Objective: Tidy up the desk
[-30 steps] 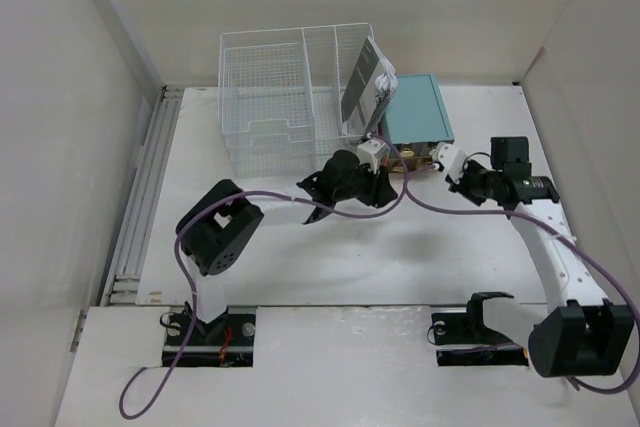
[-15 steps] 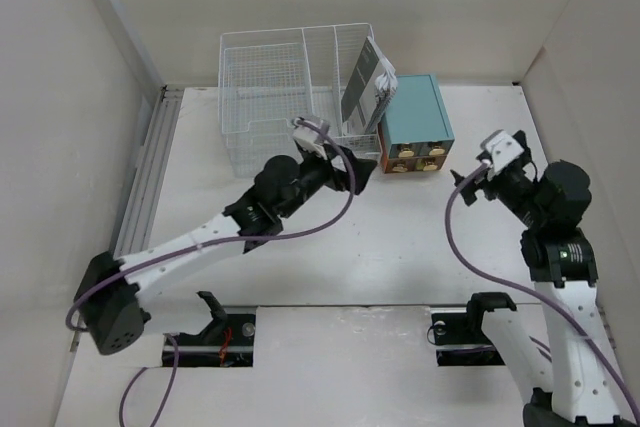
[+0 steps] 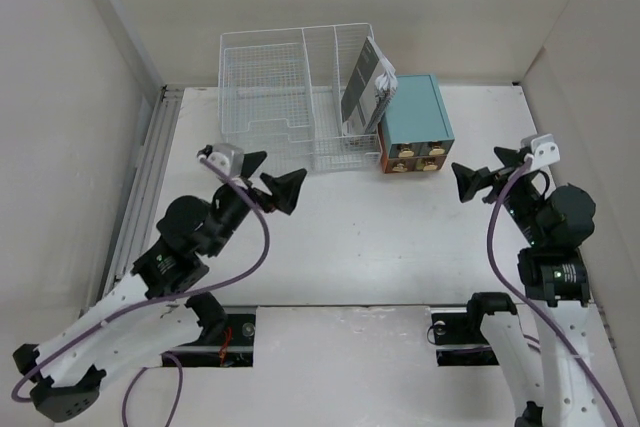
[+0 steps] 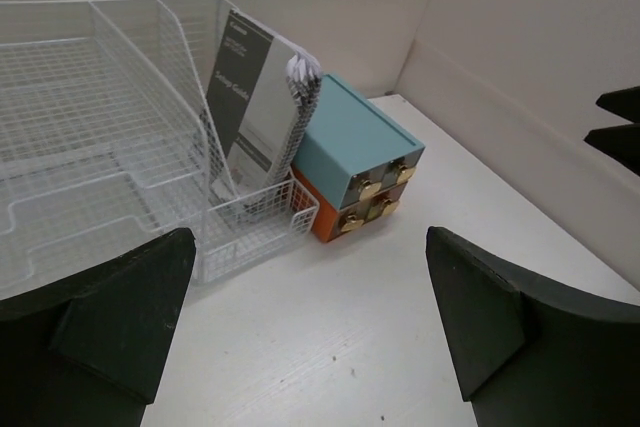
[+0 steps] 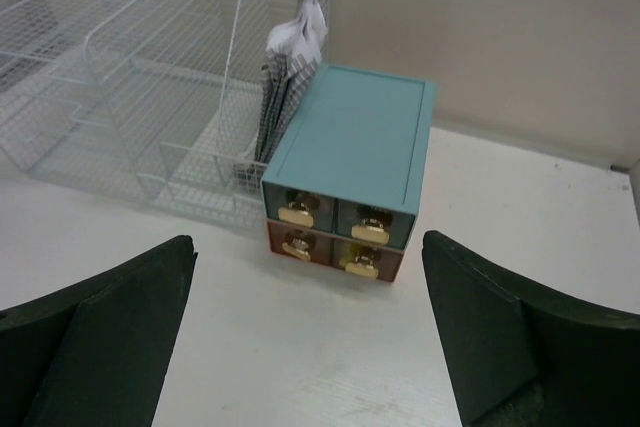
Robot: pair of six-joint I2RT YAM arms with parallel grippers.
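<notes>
Both arms have pulled back from the teal drawer box (image 3: 415,117). The left gripper (image 3: 272,177) now hangs well left of it and the right gripper (image 3: 485,172) just right, both wide open and empty. The surface (image 3: 380,237) spreads under the box, and tidying looks finished.

In the left wrist view the left fingers (image 4: 110,317) ran off the bottom edge and covered the near corners of the tabletop (image 4: 330,327). The wire organizer (image 4: 90,127) was cut by the left edge. The booklet (image 4: 245,97) had its foot behind the mesh, and the print under its heading was too small to read. Only two dark tips of the right fingers (image 4: 622,147) showed at the right edge.

In the right wrist view the drawer box (image 5: 350,152) hid the booklet's lower part. From above, the right arm (image 3: 558,357) left the picture at the bottom.
</notes>
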